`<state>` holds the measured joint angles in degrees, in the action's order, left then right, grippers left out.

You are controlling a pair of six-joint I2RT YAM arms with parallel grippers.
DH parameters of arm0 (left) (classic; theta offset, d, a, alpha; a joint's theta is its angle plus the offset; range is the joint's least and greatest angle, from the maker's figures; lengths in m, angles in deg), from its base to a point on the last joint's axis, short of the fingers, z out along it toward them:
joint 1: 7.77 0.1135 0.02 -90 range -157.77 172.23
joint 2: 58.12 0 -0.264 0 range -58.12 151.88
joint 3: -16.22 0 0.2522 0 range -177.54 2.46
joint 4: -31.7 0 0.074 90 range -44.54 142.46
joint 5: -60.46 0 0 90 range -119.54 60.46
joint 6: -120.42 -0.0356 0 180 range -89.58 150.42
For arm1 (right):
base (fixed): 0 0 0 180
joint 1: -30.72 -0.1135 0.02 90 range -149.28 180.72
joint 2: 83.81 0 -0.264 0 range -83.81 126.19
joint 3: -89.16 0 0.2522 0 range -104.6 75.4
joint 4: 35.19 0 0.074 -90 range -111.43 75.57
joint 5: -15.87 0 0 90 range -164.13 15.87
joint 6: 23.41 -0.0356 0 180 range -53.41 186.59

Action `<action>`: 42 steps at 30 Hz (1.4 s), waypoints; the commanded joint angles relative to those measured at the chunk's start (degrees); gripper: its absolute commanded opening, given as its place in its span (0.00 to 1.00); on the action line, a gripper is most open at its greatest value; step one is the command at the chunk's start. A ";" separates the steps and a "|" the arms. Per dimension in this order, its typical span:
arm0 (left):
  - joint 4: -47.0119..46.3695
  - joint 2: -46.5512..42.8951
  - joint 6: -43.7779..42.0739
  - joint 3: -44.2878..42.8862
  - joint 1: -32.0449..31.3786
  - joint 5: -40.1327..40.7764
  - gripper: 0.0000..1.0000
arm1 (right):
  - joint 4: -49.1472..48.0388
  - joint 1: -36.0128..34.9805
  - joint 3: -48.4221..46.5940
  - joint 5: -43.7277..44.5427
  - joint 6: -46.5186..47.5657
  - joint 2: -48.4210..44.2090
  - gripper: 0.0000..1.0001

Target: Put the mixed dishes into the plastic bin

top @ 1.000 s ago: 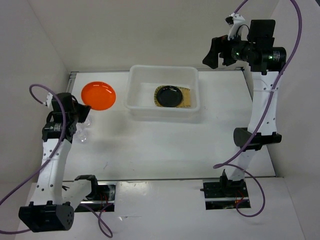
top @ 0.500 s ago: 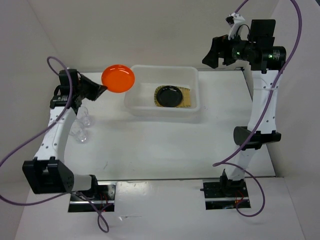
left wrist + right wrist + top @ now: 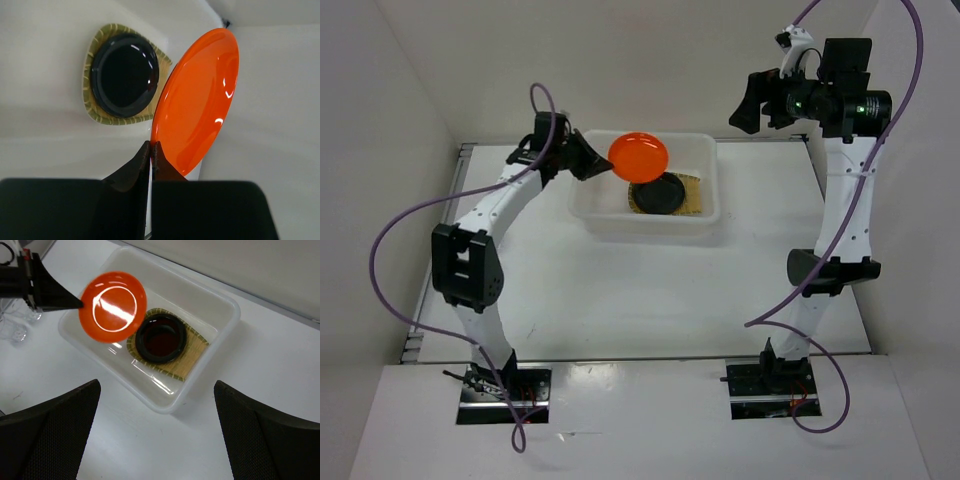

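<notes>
My left gripper (image 3: 601, 168) is shut on the rim of the small orange plate (image 3: 638, 156) and holds it tilted in the air over the left part of the translucent white plastic bin (image 3: 645, 229). In the left wrist view the fingertips (image 3: 156, 150) pinch the orange plate (image 3: 197, 100) at its lower edge. Inside the bin lies the tan bamboo tray (image 3: 693, 200) with the glossy black plate (image 3: 660, 193) on it. My right gripper (image 3: 755, 100) is open and empty, high above the bin's back right. Clear cups (image 3: 17, 325) stand on the table left of the bin.
White walls close in the table on the left, back and right. The right wrist view looks down on the bin's rim (image 3: 231, 320), with the orange plate (image 3: 112, 299) above the black plate (image 3: 161, 339) and tray (image 3: 190, 364).
My left arm has swung right and toward the back, carrying the orange plate from the table's left side to above the bin. The right arm has stayed still.
</notes>
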<state>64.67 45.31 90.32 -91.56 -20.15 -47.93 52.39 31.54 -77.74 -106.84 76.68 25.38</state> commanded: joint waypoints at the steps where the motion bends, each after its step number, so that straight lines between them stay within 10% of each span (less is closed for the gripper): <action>1: -1.45 5.09 -1.45 -6.41 -3.34 -1.82 0.00 | 0.27 0.85 -1.02 1.33 -0.51 -0.90 0.99; 14: 9.01 28.29 -5.58 -26.74 -6.25 2.40 0.00 | 0.27 3.14 -1.81 3.44 -0.51 -0.29 0.99; 30: 13.85 34.64 -5.06 -32.90 -7.83 3.98 0.00 | 0.27 6.30 -1.81 3.44 -0.51 -0.29 0.99; 38: 13.32 32.97 -4.53 -30.08 -7.83 6.35 0.27 | 0.27 6.83 -1.28 3.44 -0.51 -0.29 0.99; 42: 16.03 31.40 -4.53 -32.36 -7.83 8.10 0.69 | 0.27 6.83 -1.28 2.92 -0.51 -0.29 0.99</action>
<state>79.20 79.69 85.95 -122.05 -28.11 -41.79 52.37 38.12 -78.05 -103.46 76.55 25.40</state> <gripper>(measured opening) 0.656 0.985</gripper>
